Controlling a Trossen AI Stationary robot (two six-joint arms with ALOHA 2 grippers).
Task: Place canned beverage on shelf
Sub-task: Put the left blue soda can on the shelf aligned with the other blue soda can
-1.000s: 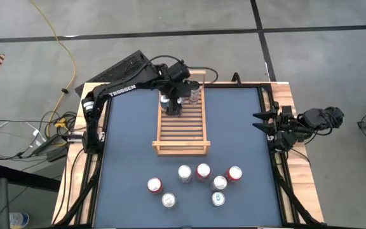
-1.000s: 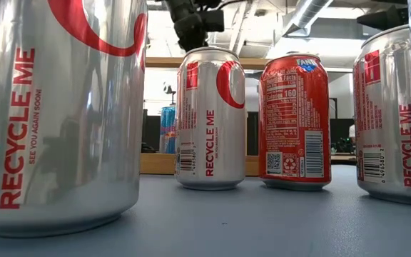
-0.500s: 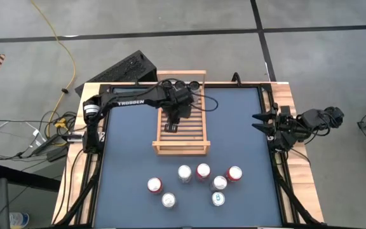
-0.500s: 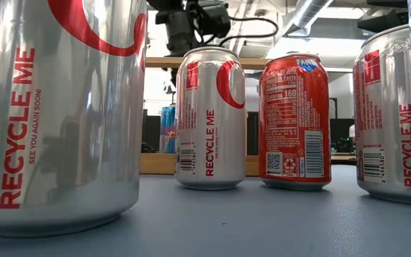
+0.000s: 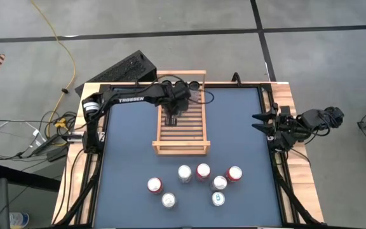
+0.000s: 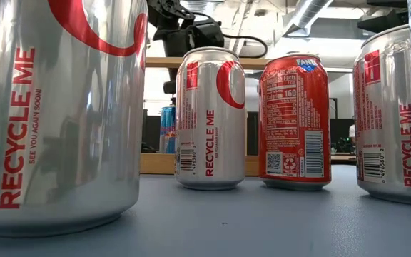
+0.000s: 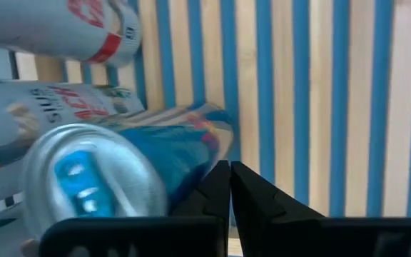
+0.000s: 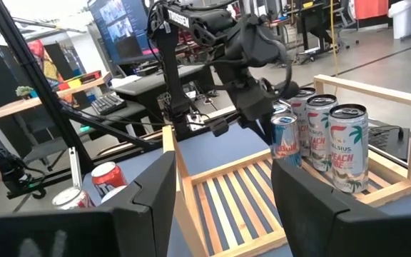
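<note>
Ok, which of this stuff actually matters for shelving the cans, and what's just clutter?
For the job: shelf; cans standing on it; loose cans on the table; left pincer, shut, above the shelf.
Lying about: keyboard and yellow cable beyond the table; right pincer, open, parked at the table's right edge.

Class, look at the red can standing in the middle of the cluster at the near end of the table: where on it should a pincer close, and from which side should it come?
Grip the red can across its round side wall, coming straight down from above. It stands upright, but a silver can sits close beside it, so the fingers probably fit best in the free gaps on its other sides.
</note>
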